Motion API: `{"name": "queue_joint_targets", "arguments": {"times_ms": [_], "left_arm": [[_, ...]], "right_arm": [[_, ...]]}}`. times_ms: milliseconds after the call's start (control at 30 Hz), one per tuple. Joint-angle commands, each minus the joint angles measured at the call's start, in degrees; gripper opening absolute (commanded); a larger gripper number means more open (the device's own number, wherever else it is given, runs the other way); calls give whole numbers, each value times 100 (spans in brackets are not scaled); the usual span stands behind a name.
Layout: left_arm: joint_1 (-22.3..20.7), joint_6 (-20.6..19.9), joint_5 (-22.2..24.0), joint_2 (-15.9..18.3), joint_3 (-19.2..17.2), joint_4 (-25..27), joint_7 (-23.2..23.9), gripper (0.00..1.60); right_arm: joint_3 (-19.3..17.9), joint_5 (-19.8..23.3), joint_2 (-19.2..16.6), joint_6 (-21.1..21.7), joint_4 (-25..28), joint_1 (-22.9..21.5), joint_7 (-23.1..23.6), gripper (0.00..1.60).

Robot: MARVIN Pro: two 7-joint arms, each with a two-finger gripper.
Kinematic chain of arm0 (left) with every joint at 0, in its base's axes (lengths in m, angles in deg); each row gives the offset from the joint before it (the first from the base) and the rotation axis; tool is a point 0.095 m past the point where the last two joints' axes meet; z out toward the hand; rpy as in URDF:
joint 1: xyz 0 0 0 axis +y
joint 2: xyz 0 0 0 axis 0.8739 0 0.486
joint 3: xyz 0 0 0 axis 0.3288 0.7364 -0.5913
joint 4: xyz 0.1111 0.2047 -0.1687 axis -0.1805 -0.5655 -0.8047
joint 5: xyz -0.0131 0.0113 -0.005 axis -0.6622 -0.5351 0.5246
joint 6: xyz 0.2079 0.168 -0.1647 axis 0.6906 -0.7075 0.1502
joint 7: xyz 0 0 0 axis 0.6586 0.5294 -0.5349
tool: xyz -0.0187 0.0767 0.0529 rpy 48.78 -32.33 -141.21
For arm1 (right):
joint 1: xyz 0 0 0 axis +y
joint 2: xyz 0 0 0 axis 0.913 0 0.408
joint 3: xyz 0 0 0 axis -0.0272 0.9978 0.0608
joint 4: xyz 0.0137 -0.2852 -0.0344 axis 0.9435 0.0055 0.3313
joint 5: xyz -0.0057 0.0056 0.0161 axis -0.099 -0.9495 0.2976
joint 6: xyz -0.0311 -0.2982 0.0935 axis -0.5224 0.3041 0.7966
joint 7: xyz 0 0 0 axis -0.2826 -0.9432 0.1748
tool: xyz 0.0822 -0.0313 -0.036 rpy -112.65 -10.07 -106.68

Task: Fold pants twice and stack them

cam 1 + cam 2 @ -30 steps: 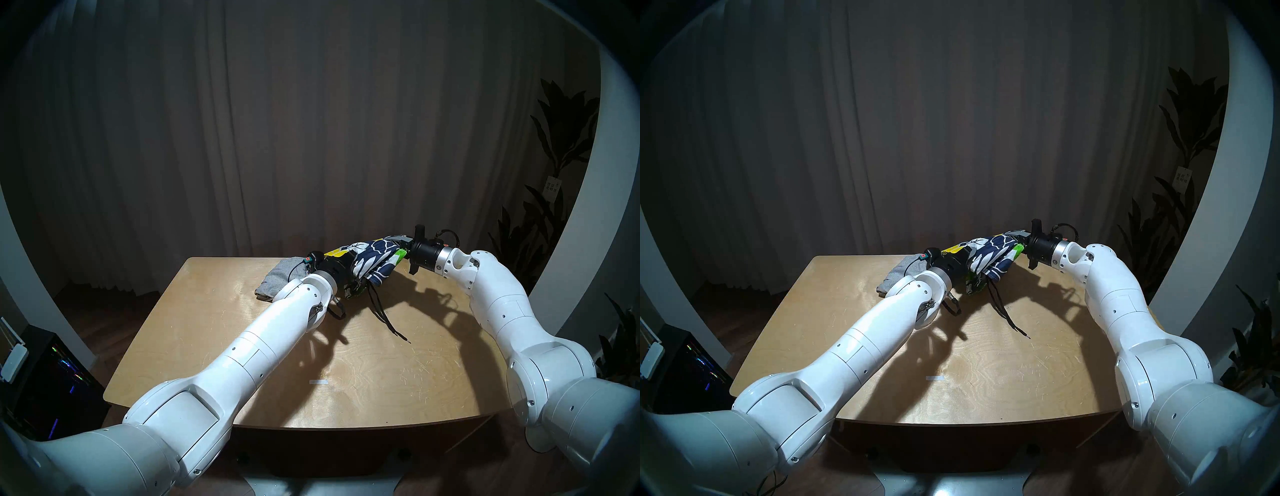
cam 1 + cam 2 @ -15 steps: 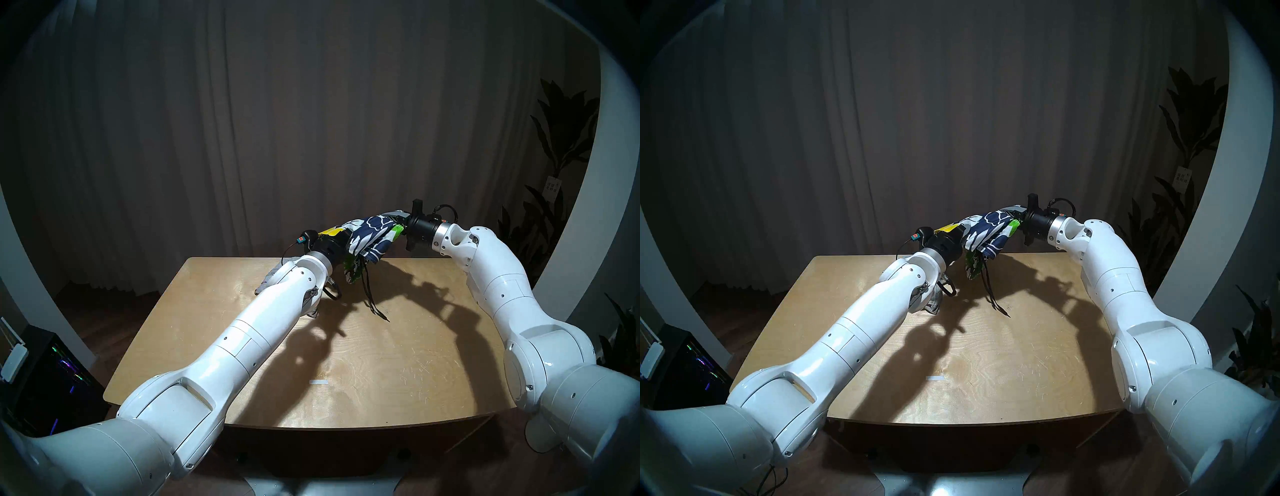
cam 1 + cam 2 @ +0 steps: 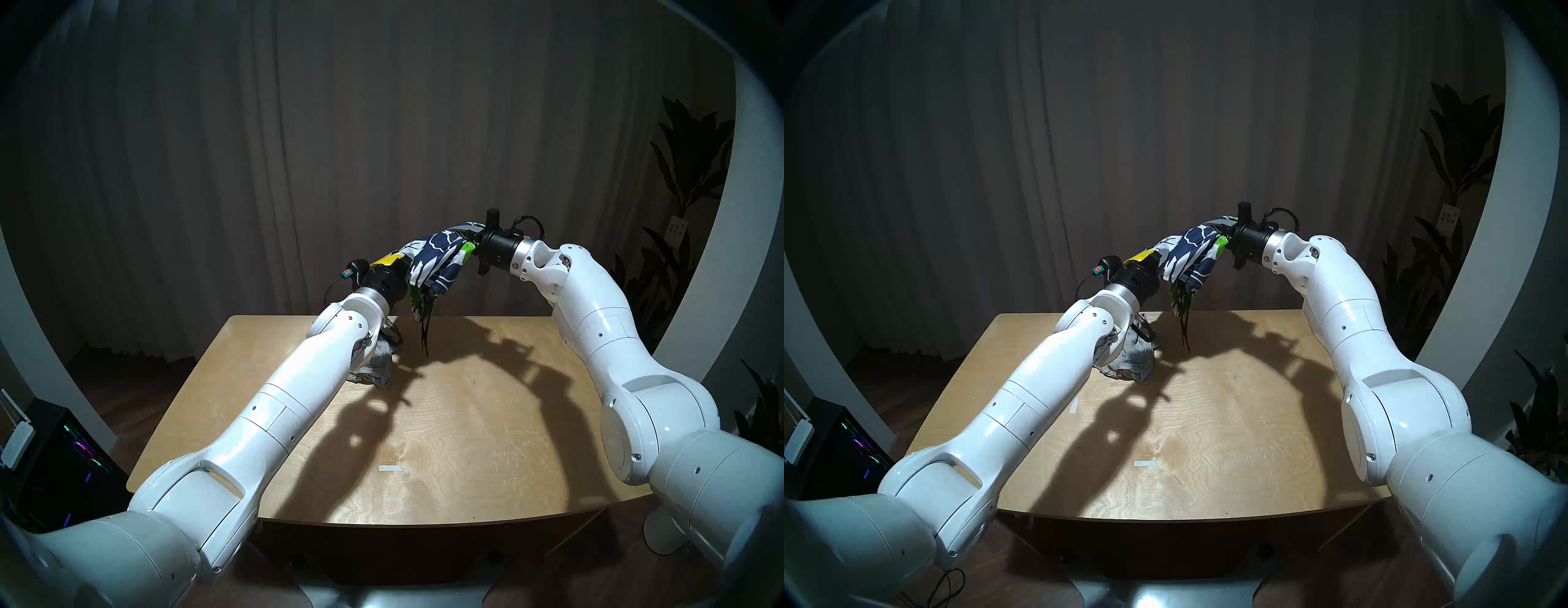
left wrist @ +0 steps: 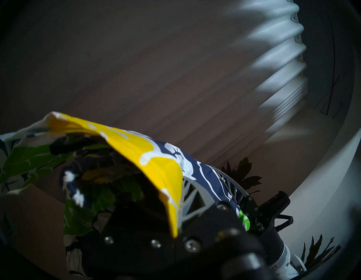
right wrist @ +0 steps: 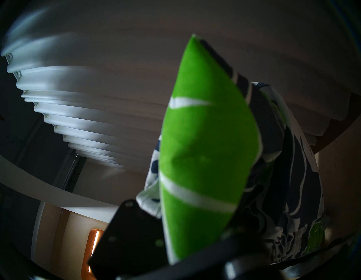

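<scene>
Floral shorts (image 3: 437,259) are being held in the air between both arms, above the far edge of the wooden table (image 3: 466,424), with a bunch of cloth and the black drawstring (image 3: 425,335) hanging down from the middle. Each end is being clamped by a clenched gripper: the left gripper (image 3: 405,269) at the lower, yellow-printed end, the right gripper (image 3: 477,240) at the higher, green-printed end. In the head views the fingertips of the left gripper are being covered by the cloth, so its grip is being shown only by the wrist cameras. In the left wrist view the yellow and navy fabric (image 4: 156,160) is being seen draped over a white lattice finger (image 4: 195,197), and the right gripper's black body (image 4: 271,211) is being seen just beyond it. In the right wrist view a green fold (image 5: 203,156) is being pinched upright and is filling the centre, blurred; the table is being shown only at the right edge there.

Grey shorts (image 3: 1136,361) are being seen lying crumpled on the table, partly hidden under the left arm (image 3: 1055,373). More of them is being shown in the right head view than in the left one (image 3: 379,365), and neither wrist view is showing them.
</scene>
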Motion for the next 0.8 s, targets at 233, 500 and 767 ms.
{"name": "queue_joint_targets", "arguments": {"times_ms": [233, 500, 767], "left_arm": [[481, 190, 33, 662, -534, 872, -174, 0], [677, 222, 11, 892, -740, 1063, -369, 0], [724, 237, -61, 977, -789, 941, -521, 0]], "right_arm": [[92, 2, 789, -429, -183, -901, -424, 0], [166, -63, 1211, -788, -647, -1215, -690, 0], [236, -171, 1464, -1050, -1188, -1401, -776, 0]]}}
